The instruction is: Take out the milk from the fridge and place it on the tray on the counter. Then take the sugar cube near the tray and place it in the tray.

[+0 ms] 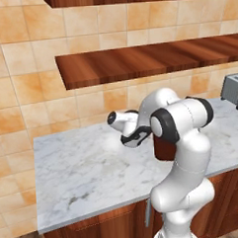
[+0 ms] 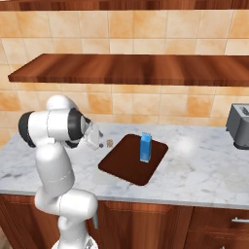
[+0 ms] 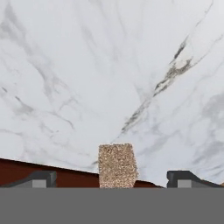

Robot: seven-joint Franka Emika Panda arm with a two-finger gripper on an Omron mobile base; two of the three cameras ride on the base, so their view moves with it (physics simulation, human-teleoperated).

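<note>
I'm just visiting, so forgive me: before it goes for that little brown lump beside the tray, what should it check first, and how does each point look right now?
1. Milk already upright on the tray: ok.
2. Sugar cube on the counter, outside the tray near its edge: ok.
3. Gripper jaws wide open, nothing held: ok.
4. Cube lined up between the two jaws in the hand view: ok, roughly centred.
5. Jaws low enough to close around the cube: cannot tell.
6. Free tray surface beside the milk for the cube: ok.
</note>
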